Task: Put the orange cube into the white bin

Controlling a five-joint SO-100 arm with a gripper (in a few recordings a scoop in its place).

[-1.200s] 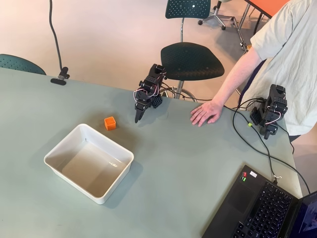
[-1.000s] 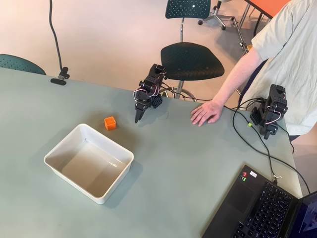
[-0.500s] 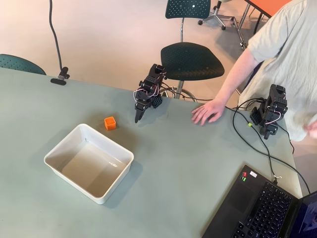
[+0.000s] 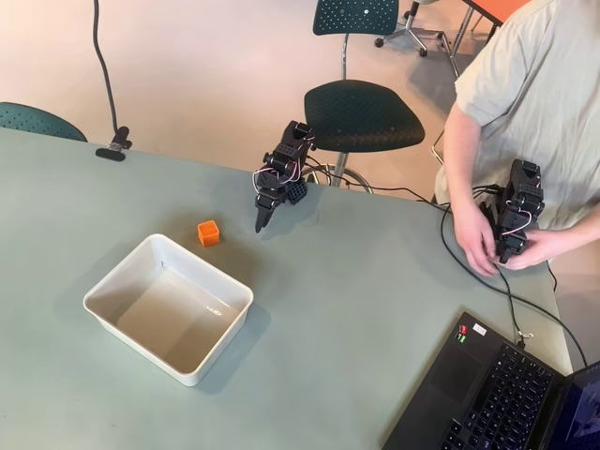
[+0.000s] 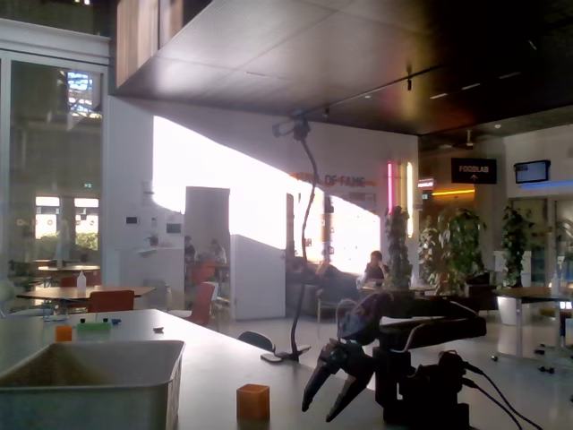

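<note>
The orange cube [image 4: 208,232] sits on the grey-green table just past the far corner of the white bin [image 4: 173,314], which holds nothing. In the fixed view the cube [image 5: 252,402] stands between the bin [image 5: 89,390] and my black gripper [image 5: 319,413]. My gripper [image 4: 260,225] points down at the table, a short way right of the cube in the overhead view and not touching it. In the fixed view its fingers stand slightly apart, with nothing between them.
A laptop [image 4: 511,394] lies at the table's lower right, with cables [image 4: 469,239] running across the right side. A person stands at the right edge. A clamp with a gooseneck [image 4: 112,148] grips the far edge. A chair [image 4: 361,112] stands behind my arm.
The person's hand has lifted off the table and moved to the right edge. My arm, the cube and the bin have not moved.
</note>
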